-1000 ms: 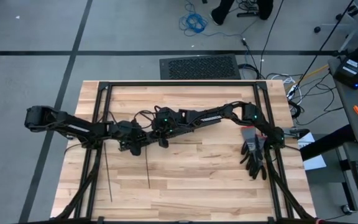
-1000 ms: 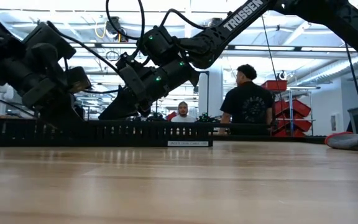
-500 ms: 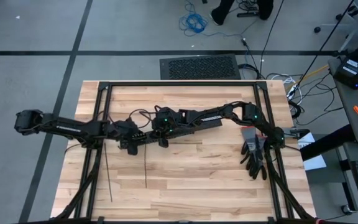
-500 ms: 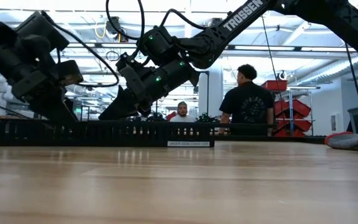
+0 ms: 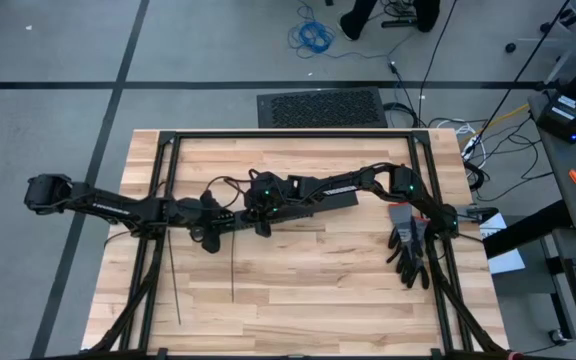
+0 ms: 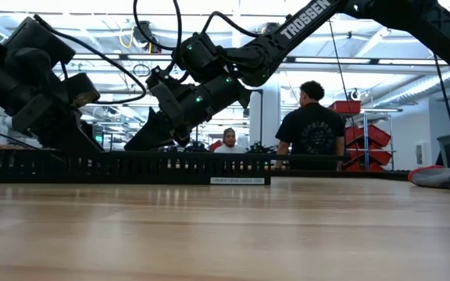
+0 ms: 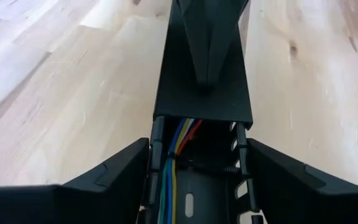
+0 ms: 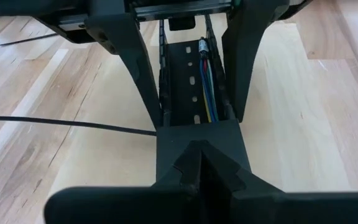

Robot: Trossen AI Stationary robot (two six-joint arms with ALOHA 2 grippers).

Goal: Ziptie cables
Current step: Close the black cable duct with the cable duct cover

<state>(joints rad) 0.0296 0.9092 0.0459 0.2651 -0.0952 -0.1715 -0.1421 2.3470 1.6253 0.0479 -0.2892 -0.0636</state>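
As the left arm has drawn back a little toward its own side of the tabletop (image 5: 318, 290) over the last second, its left pincer (image 5: 208, 226) has narrowed slightly. Its fingers are now apart astride the near end of the long black slotted duct (image 5: 303, 203), close against both walls. That looks like a steadying hold on the duct, not a reach for a tie. The cables (image 7: 178, 146), blue, yellow, white and red here, lie along the inside of the duct and run under its black cover (image 7: 201, 93). The right pincer (image 5: 260, 222) has not shifted: its fingers are together, tips set down on that cover. Two zipties (image 5: 232, 275) lie loose on the wood just beside the left pincer, and the nearer one has slid slightly, so no tying seems begun. Whether the left fingers press the walls or merely flank them cannot be told, and the cover hides the cables' far ends.
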